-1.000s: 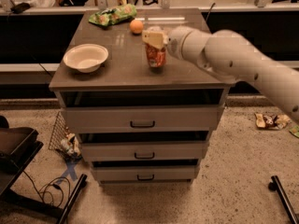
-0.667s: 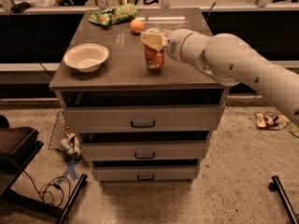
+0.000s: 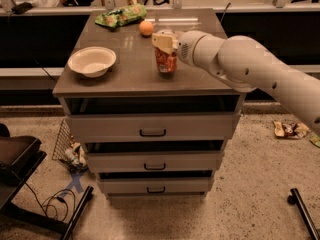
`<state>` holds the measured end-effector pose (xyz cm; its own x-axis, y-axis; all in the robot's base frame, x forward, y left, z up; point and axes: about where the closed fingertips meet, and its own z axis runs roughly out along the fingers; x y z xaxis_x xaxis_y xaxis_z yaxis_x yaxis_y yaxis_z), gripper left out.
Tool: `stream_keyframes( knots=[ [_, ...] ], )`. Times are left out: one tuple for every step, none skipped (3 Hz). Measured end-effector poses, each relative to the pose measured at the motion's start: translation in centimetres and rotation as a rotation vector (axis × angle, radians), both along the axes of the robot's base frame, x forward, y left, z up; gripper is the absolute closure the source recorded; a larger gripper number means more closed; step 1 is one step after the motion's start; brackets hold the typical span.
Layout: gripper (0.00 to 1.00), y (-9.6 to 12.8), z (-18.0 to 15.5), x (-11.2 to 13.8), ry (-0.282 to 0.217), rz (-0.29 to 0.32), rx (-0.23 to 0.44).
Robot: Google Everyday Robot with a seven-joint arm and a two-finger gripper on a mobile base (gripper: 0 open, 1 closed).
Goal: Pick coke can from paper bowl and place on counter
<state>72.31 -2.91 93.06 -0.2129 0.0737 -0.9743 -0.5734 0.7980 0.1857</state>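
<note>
The coke can [image 3: 165, 61] is red-orange with whitish markings and stands upright on the grey-brown counter [image 3: 130, 69], right of centre. My gripper [image 3: 163, 41] is level, its fingers around the can's upper part and covering it; the white arm reaches in from the right. The white paper bowl [image 3: 92, 61] sits empty at the counter's left side, well apart from the can.
An orange fruit [image 3: 146, 28] and a green snack bag [image 3: 118, 17] lie at the back of the counter. Three drawers with dark handles [image 3: 152, 132] are below. Cables and a dark frame [image 3: 30, 204] are on the floor at left, litter [image 3: 290, 129] at right.
Almost nothing. The arm has shifted very slightly; the can stays upright in the same spot between my gripper's fingers.
</note>
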Motion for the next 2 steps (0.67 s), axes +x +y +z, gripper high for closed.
stream_keyframes(
  knots=[
    [0.05,0.23,0.01,-0.02,0.0,0.003,0.0],
    [0.0,0.35,0.02,-0.03,0.0,0.005,0.0]
  ],
)
